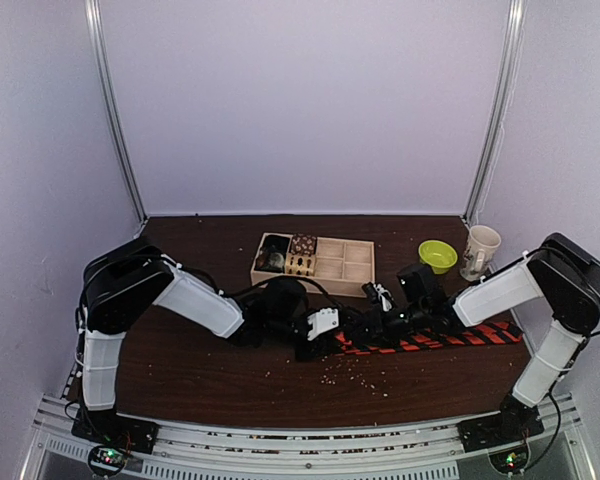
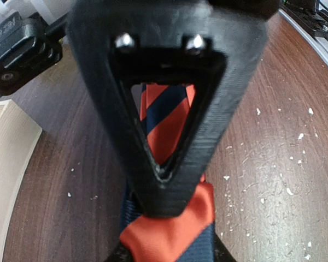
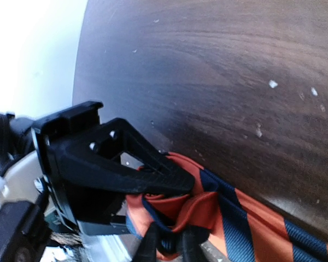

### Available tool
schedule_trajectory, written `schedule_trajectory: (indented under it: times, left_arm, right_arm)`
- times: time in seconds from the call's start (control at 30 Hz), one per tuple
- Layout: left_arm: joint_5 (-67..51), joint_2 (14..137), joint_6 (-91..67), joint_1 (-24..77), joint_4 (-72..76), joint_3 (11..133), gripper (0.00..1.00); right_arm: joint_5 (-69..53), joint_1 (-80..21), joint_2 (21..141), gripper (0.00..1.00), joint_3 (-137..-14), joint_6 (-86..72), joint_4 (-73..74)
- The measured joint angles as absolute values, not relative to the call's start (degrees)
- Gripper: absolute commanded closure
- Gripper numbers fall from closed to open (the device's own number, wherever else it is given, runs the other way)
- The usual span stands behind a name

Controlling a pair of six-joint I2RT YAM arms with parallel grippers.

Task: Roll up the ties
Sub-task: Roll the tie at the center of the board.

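The tie (image 1: 450, 338) lies flat along the near right of the table, with red-orange and dark diagonal stripes. Its left end is bunched into a small fold between both grippers. My left gripper (image 1: 325, 338) reaches in from the left. In the left wrist view its fingertips (image 2: 116, 254) flank the folded orange end (image 2: 169, 234), partly open. My right gripper (image 1: 380, 322) comes from the right. In the right wrist view it (image 3: 172, 248) pinches the bunched fold (image 3: 208, 207), with the left gripper's black finger (image 3: 126, 164) pressed on top.
A wooden compartment tray (image 1: 345, 262) stands behind the grippers with small patterned fabric rolls (image 1: 290, 255) in its left cells. A green bowl (image 1: 437, 255) and a paper cup (image 1: 480, 250) stand at the back right. Pale crumbs (image 1: 355, 372) dot the dark tabletop.
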State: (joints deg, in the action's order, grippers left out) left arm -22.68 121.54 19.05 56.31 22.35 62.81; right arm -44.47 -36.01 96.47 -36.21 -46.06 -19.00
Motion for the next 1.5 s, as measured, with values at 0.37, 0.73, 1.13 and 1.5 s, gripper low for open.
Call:
schedule_trajectory:
  times: [0.37,0.73,1.13,1.5]
  left_arm:
    - [-20.45,115.61,17.41,55.37,25.54,53.82,0.02]
    - [-10.04,104.57,1.43,54.39,49.87,35.81,0.02]
    - [-19.88,115.24,-0.12,55.75,51.77,44.1,0.12]
    - [-21.76,122.98,6.11,55.94,41.36,55.96,0.14]
  right_arm:
    - [-43.7,-35.29,97.73,1.0,-36.36,-43.77,-16.62]
    - [-43.86,-34.09,99.15,1.0,-36.25,-41.89,-16.58]
    - [-44.45,-34.0,99.33,1.0,-36.23,-41.91,-17.02]
    - [-44.82,-33.98,99.31,1.0,-36.23,-42.0,-16.99]
